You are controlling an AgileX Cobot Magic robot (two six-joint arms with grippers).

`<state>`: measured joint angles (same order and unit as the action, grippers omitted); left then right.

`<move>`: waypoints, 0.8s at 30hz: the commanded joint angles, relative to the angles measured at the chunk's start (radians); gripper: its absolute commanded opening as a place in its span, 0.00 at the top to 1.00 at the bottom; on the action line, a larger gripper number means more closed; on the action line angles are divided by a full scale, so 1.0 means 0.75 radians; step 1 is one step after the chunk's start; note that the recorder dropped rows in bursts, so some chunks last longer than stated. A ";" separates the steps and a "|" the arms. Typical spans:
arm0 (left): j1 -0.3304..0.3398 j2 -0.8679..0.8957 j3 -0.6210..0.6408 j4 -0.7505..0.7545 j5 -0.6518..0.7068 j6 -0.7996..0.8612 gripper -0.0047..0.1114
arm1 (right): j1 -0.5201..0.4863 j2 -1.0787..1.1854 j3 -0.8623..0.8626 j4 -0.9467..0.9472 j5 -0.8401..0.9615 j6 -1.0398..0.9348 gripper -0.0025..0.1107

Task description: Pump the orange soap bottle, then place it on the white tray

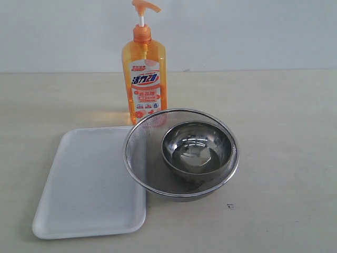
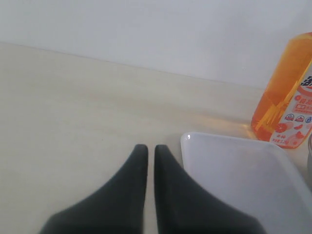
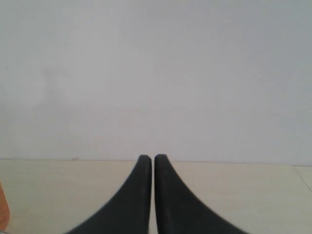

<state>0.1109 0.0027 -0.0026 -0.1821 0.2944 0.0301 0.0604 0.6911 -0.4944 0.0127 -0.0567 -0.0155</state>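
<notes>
Nearest, in each wrist view, the dark fingers are noted. The left gripper (image 2: 147, 146) has its jaws drawn together with only a thin slit between them, and nothing is held. It sits above bare table (image 1: 284, 132), just beside a corner of the white tray (image 1: 84, 184). The right gripper (image 3: 148, 157) is likewise closed and empty, facing the pale wall (image 1: 237, 31) across open tabletop.

On the exterior view, the white tray lies flat at the front left of the table, with nothing on it. Just beside it to the right stands a round metal mesh strainer (image 1: 138, 145), its rim overlapping the tray's right edge as seen; whether they touch cannot be told. A polished steel bowl (image 1: 174, 153) sits inside the strainer, toward its right side.

Behind the strainer, the orange soap bottle (image 1: 144, 79) stands upright on the table, off the tray and near its far right corner. Its pump head is raised, with the white stem showing. Neither gripper is in contact with the bottle.
</notes>
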 commanded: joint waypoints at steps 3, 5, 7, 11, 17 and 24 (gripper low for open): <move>-0.007 -0.004 0.003 -0.001 0.003 0.001 0.92 | -0.007 0.175 -0.144 -0.001 0.053 -0.143 0.98; -0.007 -0.004 0.003 -0.001 0.003 0.001 0.92 | -0.007 0.229 -0.165 -0.001 0.053 -0.207 0.98; -0.007 -0.004 0.003 -0.001 0.003 0.001 0.92 | -0.007 0.278 -0.181 -0.001 0.053 -0.212 0.98; -0.007 -0.004 0.003 -0.001 0.003 0.001 0.92 | -0.007 0.365 -0.181 -0.001 0.021 -0.212 0.98; -0.007 -0.004 0.003 -0.001 0.003 0.001 0.92 | -0.007 0.497 -0.181 -0.001 -0.152 -0.168 0.98; -0.007 -0.004 0.003 -0.001 0.003 0.001 0.92 | -0.007 0.627 -0.181 -0.017 -0.283 -0.165 0.98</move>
<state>0.1109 0.0027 -0.0026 -0.1821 0.2944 0.0301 0.0604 1.1312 -0.6232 0.0106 -0.2280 -0.1452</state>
